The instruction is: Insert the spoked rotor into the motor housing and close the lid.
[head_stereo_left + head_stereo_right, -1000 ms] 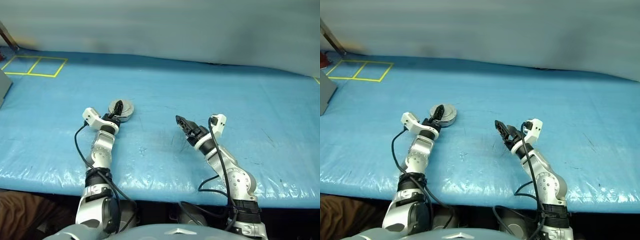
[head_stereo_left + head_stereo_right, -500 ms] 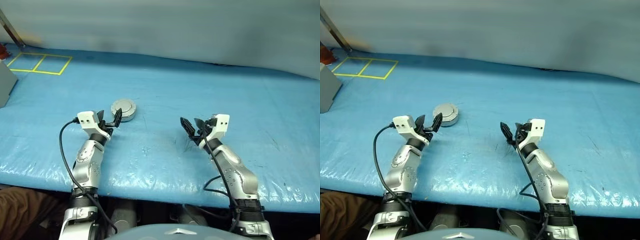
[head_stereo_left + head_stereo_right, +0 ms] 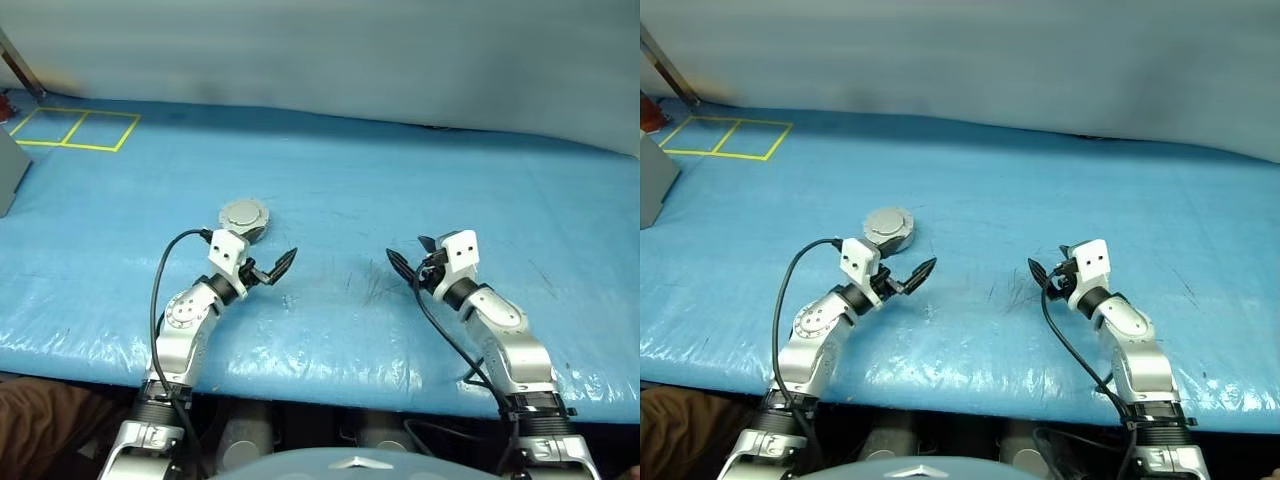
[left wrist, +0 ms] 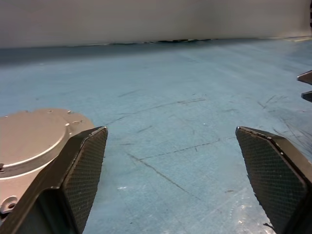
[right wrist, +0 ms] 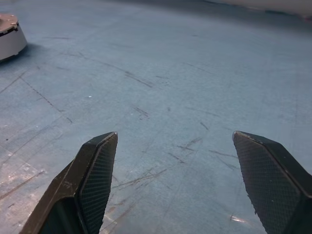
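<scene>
The motor housing sits on the blue table as a round silvery puck, its plain pale grey lid lying flat on top. The spoked rotor is hidden or out of view. My left gripper is open and holds nothing; it hovers just in front of the housing and to its right, pointing toward the table's middle. My right gripper is also open with nothing in it, far to the right of the housing and pointing left. Between the two grippers lies bare table.
The blue plastic-covered table carries scratch marks around its middle. Yellow tape squares mark the far left corner, beside a grey box edge. A pale wall runs along the far edge.
My left gripper has come off the housing, pulling back and to the right while rolling. My right gripper has shifted right and rolled. The housing stayed put.
</scene>
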Available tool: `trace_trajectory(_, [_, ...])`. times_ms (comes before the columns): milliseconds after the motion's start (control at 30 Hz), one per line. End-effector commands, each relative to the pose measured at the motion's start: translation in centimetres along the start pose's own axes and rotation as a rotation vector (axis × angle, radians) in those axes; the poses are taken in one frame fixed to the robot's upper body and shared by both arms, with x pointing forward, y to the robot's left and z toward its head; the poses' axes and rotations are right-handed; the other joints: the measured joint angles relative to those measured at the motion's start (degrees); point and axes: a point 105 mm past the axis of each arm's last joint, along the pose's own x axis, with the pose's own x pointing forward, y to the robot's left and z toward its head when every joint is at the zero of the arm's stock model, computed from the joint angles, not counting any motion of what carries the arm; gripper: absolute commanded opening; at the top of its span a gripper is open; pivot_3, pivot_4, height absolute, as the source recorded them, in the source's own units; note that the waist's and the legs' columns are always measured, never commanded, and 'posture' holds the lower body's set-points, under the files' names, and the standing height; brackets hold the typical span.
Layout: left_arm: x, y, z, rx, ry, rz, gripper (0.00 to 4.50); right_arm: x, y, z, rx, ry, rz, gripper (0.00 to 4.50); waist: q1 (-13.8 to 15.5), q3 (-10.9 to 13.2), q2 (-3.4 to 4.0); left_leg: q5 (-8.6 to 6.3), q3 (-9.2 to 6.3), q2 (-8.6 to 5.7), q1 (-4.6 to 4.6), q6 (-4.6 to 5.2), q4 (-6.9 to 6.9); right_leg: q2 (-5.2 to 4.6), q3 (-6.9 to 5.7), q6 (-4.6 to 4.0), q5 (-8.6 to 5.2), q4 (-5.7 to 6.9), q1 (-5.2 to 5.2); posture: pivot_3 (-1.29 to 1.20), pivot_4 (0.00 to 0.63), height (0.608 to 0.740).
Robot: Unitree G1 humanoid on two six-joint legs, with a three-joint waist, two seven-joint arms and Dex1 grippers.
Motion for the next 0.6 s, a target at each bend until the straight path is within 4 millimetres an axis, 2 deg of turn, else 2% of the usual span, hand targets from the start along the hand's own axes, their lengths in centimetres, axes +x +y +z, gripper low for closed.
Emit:
trace_trajectory(33, [0.2,-1.1,0.2,0.002,-0.025,-0.053,4.48,-0.2,-0.7,1.4,-0.028,-0.058,-0.017,3.96,0.0,0.0,0.00,0.00,0.00,0.00,0.00,0.00,0.00,0.00,0.00,0.00,0.00,0.00,-0.01,0.00,0.150,0.740])
trace_trajectory(200, [0.1,-1.6,-0.5,0.000,-0.006,-0.075,4.48,-0.1,-0.8,1.4,-0.039,-0.071,-0.031,3.96,0.0,0.0,0.00,0.00,0.00,0.00,0.00,0.00,0.00,0.00,0.00,0.00,0.00,0.00,-0.01,0.00,0.150,0.740])
trace_trajectory(600, [0.6,-2.1,-0.5,-0.002,-0.014,-0.108,4.48,-0.4,-1.0,1.5,-0.061,-0.086,-0.052,3.96,0.1,0.0,0.00,0.00,0.00,0.00,0.00,0.00,0.00,-0.01,0.00,0.00,0.00,0.00,-0.01,0.00,0.150,0.740])
